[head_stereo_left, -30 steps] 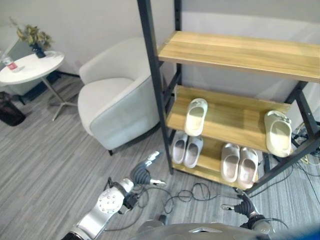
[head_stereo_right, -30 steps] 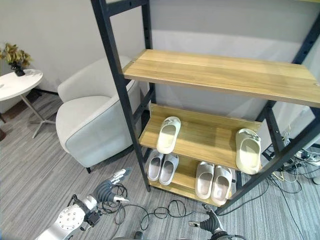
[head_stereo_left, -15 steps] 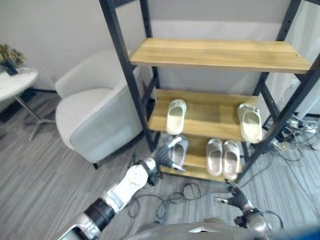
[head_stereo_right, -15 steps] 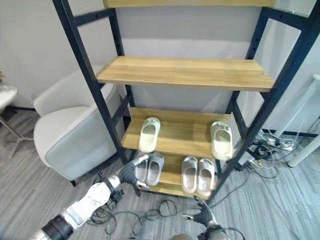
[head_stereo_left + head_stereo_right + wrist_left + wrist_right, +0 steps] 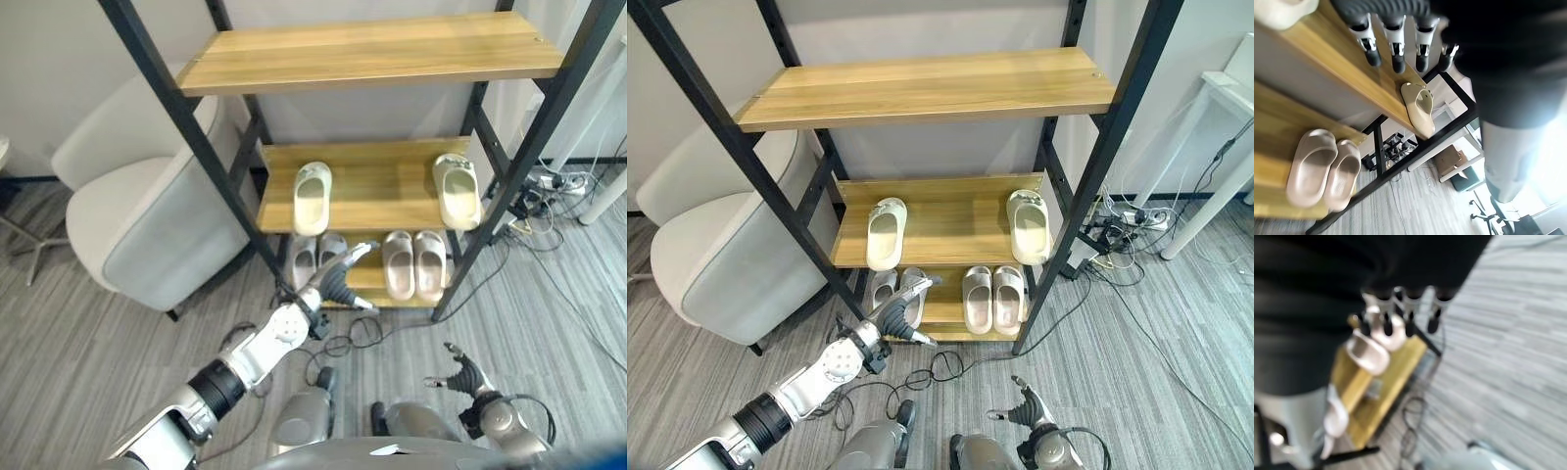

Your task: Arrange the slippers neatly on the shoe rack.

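Silver fingers of my left hand [image 5: 338, 284] are stretched straight and hold nothing, hovering at the bottom shelf's front edge. Up and slightly left of it lies 1 cream slipper [image 5: 313, 197], toe pointing back on the wooden middle shelf [image 5: 382, 186]; its smooth moulded-foam mate [image 5: 457, 190] sits well apart. My right hand [image 5: 458, 373] hangs relaxed, unclenched, farther off.

two cream slippers [image 5: 313, 196] apart on middle shelf [image 5: 377, 186] — paired below
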Controlling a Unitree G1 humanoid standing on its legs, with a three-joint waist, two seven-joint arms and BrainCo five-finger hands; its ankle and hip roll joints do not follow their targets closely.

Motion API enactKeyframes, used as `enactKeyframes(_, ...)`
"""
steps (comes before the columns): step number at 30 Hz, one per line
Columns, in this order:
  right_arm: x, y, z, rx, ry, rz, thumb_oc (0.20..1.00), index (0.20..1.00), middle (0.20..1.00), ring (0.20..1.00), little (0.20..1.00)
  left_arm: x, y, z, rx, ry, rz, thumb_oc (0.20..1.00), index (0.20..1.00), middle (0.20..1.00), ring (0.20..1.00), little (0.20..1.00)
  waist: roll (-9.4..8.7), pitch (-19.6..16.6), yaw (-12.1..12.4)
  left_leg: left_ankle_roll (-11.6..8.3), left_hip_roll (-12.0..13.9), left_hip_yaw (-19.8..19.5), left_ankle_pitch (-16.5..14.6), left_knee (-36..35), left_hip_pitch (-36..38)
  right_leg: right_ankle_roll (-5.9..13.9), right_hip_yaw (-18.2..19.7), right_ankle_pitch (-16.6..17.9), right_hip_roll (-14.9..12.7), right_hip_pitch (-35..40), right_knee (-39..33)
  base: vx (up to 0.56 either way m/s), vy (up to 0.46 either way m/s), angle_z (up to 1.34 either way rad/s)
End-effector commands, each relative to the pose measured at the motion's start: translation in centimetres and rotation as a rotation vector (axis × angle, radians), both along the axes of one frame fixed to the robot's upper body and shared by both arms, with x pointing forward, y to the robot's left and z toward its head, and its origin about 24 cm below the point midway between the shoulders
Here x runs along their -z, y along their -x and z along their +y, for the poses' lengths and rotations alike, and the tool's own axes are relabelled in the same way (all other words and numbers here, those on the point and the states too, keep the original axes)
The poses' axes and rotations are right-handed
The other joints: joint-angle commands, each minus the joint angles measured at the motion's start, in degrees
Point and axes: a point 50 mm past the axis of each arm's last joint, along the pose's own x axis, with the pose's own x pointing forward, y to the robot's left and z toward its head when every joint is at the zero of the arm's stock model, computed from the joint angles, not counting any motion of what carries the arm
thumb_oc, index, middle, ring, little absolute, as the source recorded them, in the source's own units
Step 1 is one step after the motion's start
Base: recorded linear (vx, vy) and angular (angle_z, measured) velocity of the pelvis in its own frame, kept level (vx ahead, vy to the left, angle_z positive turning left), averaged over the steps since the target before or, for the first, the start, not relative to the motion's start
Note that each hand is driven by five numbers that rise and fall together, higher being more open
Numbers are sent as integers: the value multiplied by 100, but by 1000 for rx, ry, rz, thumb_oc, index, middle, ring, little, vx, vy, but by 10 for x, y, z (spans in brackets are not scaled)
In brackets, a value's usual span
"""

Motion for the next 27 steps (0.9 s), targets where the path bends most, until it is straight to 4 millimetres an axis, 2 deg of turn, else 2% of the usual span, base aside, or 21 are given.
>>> enactKeyframes(1, -2, 1, 14, -28, -37, -34, 1000, 1000, 1000, 1000, 1000, -22, -4, -6, -10, 60, -130, 1000, 1000, 1000, 1000, 1000, 6, -285, -172, 134, -106, 69, 644, 17, -678, 761, 243, 31, -224, 946, -1178, 200, 172, -62)
enactKeyframes(2, 2, 6, 16, -21, -49, -14, 1000, 1000, 1000, 1000, 1000, -22, -4, 0, -33, 48, -145, 1000, 1000, 1000, 1000, 1000, 10, -351, -156, 209, -110, 160, 532, -2, -538, 790, 317, 1, -314, 1012, -1204, 124, 106, -35)
enactKeyframes(6, 3, 10, 18, -7, -65, -3, 1000, 1000, 1000, 1000, 1000, -20, -3, 15, -101, 48, -146, 1000, 1000, 1000, 1000, 1000, -34, -428, -83, 294, -161, 204, 433, -20, -461, 824, 315, -29, -413, 1066, -1254, 95, 81, -16)
enactKeyframes(8, 5, 11, 18, 6, -76, 4, 1000, 1000, 1000, 1000, 1000, -25, -5, 26, -158, 30, -194, 1000, 1000, 1000, 1000, 1000, -70, -480, -25, 332, -221, 211, 363, -6, -446, 847, 257, -34, -484, 1101, -1307, 84, 68, 8)
enactKeyframes(13, 7, 14, 19, 5, -78, 20, 1000, 1000, 1000, 1000, 1000, -36, -10, 36, -206, 10, -278, 1000, 1000, 1000, 1000, 1000, -98, -540, -9, 361, -272, 217, 288, 5, -431, 866, 226, -46, -545, 1144, -1366, 52, 43, 8)
enactKeyframes(18, 12, 21, 19, -5, -63, 55, 1000, 1000, 1000, 1000, 1000, -56, -19, 51, -284, -3, -401, 1000, 1000, 1000, 1000, 1000, -105, -668, 7, 392, -317, 236, 197, -7, -388, 912, 241, -6, -624, 1161, -1470, 52, 49, 1)
enactKeyframes(20, 13, 23, 18, -1, -58, 64, 1000, 1000, 1000, 1000, 1000, -57, -21, 55, -305, -17, -414, 1000, 1000, 1000, 1000, 1000, -106, -692, 9, 397, -321, 240, 181, -12, -374, 923, 246, 6, -636, 1161, -1485, 65, 60, -1)
enactKeyframes(21, 15, 26, 15, -5, -45, 83, 1000, 1000, 1000, 1000, 1000, -58, -27, 72, -379, -58, -430, 1000, 1000, 1000, 1000, 1000, -111, -763, 1, 406, -319, 277, 143, -31, -346, 938, 273, 18, -661, 1176, -1523, 56, 39, -2)
enactKeyframes(27, 19, 33, 12, -17, -24, 114, 1000, 1000, 1000, 1000, 1000, -60, -34, 84, -442, -96, -448, 1000, 1000, 1000, 1000, 1000, -111, -824, -39, 422, -320, 325, 102, -71, -318, 971, 308, 40, -692, 1158, -1554, 47, 35, -4)
